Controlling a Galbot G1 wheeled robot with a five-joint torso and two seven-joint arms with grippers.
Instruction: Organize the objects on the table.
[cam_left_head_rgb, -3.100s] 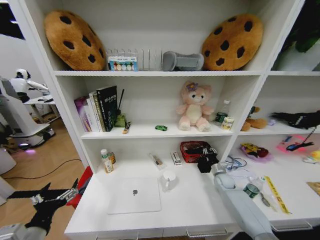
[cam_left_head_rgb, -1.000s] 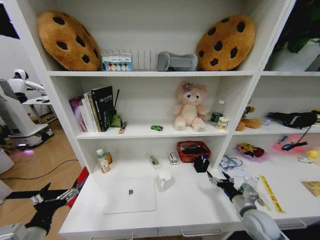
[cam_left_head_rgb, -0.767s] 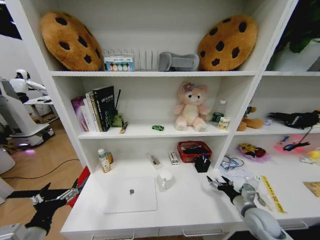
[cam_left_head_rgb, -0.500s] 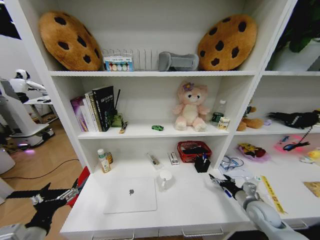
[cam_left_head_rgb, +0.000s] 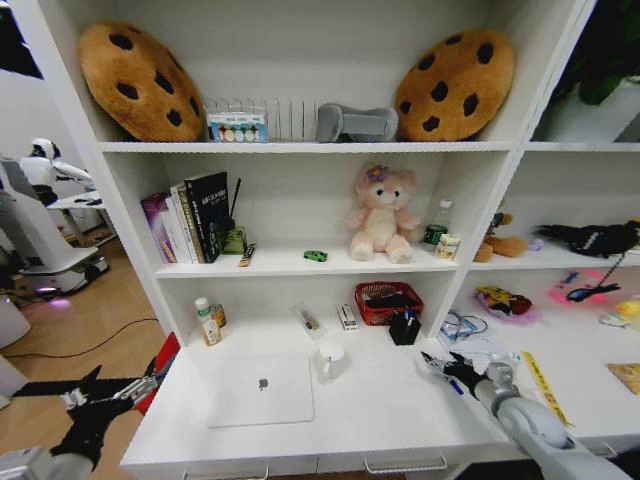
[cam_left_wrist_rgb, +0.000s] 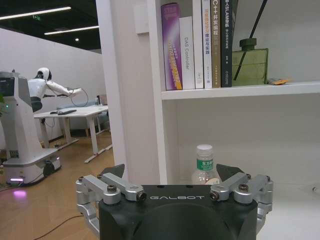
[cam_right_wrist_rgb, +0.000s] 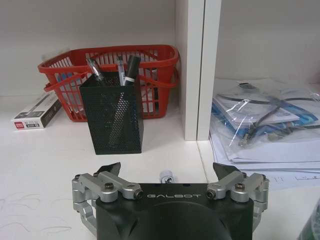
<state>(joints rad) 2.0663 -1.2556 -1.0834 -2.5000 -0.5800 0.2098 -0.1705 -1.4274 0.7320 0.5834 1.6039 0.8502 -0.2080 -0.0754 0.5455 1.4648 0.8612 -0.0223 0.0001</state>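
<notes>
My right gripper hovers low over the white table at the front right, its fingers open. In the right wrist view a pen's end lies on the table between the open fingers of the right gripper. A blue pen shows beside that gripper. Just beyond it stands the black mesh pen holder with pens in it. The silver laptop lies closed at the front left. A green toy car sits on the shelf above. My left gripper waits open off the table's left end.
A red basket and a small box sit behind the pen holder. Bagged cables on papers lie past the shelf upright. A white mug stands beside the laptop, a bottle at the back left, books above.
My right gripper has drawn back from the pen holder and come down to the table at the front right. The left arm has stayed put. The camera shifted slightly.
</notes>
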